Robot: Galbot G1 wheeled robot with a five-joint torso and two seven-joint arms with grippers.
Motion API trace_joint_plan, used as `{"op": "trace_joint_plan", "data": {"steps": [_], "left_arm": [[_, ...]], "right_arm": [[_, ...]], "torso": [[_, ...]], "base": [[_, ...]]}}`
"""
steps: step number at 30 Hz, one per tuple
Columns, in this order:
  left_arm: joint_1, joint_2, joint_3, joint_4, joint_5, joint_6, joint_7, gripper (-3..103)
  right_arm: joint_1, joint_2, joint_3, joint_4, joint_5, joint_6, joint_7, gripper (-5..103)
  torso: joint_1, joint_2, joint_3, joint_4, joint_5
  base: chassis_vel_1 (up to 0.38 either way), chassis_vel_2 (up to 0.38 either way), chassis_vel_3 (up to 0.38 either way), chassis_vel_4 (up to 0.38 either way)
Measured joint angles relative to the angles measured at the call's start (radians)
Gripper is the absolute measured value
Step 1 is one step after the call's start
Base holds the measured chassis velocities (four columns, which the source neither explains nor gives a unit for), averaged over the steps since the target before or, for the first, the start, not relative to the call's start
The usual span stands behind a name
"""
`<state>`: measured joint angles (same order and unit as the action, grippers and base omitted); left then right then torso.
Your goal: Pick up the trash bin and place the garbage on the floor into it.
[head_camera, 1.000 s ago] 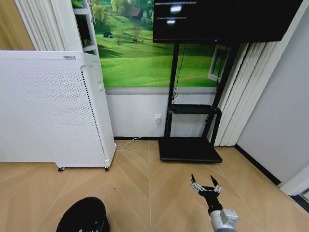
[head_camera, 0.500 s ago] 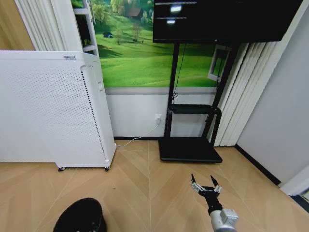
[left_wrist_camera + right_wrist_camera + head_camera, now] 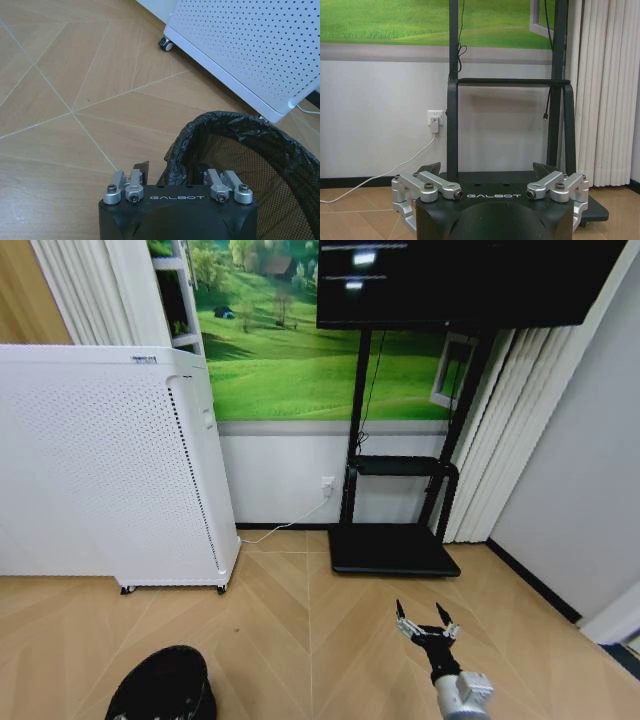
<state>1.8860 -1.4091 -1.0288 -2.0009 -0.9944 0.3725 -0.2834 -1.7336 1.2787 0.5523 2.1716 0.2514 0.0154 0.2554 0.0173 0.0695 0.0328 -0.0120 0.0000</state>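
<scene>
— Where do we find the trash bin (image 3: 160, 688)?

— Low at our left, on or just above the floor. The left gripper (image 3: 175, 176) is opening its jaws across the liner-wrapped rim, one finger inside, one outside.

— And the right gripper (image 3: 426, 625)?

— Idle over the bare floor (image 3: 320, 630), jaws spread wide, holding nothing.

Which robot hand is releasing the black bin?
The left gripper: its fingers straddle the trash bin rim, one inside, one outside. The right gripper hangs open over bare floor, holding nothing.
</scene>
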Motion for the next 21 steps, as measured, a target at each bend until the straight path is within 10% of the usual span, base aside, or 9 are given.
{"op": "trace_joint_plan", "data": {"steps": [13,21], "left_arm": [[0.066,0.025,-0.052,-0.138,0.171,0.006,0.114,95],[0.05,0.09,-0.123,-0.271,0.403,-0.037,0.37,100]], "right_arm": [[0.0,0.0,0.0,0.0,0.0,0.0,0.0,100],[0.0,0.0,0.0,0.0,0.0,0.0,0.0,100]], "torso": [[0.0,0.0,0.0,0.0,-0.0001],[0.0,0.0,0.0,0.0001,0.0]], "base": [[0.0,0.0,0.0,0.0],[0.0,0.0,0.0,0.0]]}}
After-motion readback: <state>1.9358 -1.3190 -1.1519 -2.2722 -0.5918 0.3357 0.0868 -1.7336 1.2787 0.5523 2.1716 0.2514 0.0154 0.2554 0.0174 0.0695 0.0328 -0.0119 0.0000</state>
